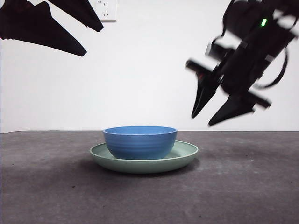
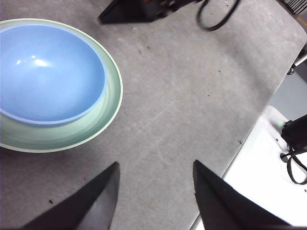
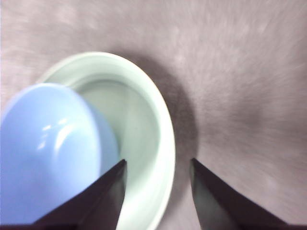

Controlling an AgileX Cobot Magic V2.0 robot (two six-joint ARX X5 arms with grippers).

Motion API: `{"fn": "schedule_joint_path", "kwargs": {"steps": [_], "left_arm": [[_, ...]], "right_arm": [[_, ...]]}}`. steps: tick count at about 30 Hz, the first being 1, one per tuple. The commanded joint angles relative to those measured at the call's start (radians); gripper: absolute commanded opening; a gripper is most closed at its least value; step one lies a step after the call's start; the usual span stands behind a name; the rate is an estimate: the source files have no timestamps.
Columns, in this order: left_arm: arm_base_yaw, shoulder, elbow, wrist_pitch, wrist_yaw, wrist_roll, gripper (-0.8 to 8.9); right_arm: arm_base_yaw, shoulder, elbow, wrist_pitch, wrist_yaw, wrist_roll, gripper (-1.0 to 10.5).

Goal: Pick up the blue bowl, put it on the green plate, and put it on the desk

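The blue bowl [image 1: 140, 142] sits upright in the green plate [image 1: 187, 154], a little left of the plate's middle, on the desk [image 1: 243, 186]. My right gripper [image 1: 202, 120] hangs open and empty above and to the right of the plate, well clear of it. Its wrist view shows the bowl [image 3: 48, 148] inside the plate [image 3: 144, 124], with my right gripper [image 3: 157, 163] over the plate's rim. My left gripper [image 1: 93, 42] is raised at the top left, open and empty. Its wrist view shows the bowl [image 2: 48, 72], the plate [image 2: 96, 129] and my left gripper [image 2: 156, 165] over bare desk.
A white wall with a socket [image 1: 106, 9] stands behind the desk. In the left wrist view the desk's edge [image 2: 249, 139] runs beside a white surface with black cables [image 2: 292, 163]. The right arm shows at that view's far side [image 2: 144, 9].
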Motion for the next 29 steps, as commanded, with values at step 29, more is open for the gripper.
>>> {"fn": "schedule_joint_path", "kwargs": {"steps": [29], "left_arm": [[-0.005, 0.004, 0.008, 0.006, 0.004, 0.005, 2.49]], "right_arm": [[0.124, -0.655, 0.018, -0.684, -0.057, -0.316, 2.1]]}}
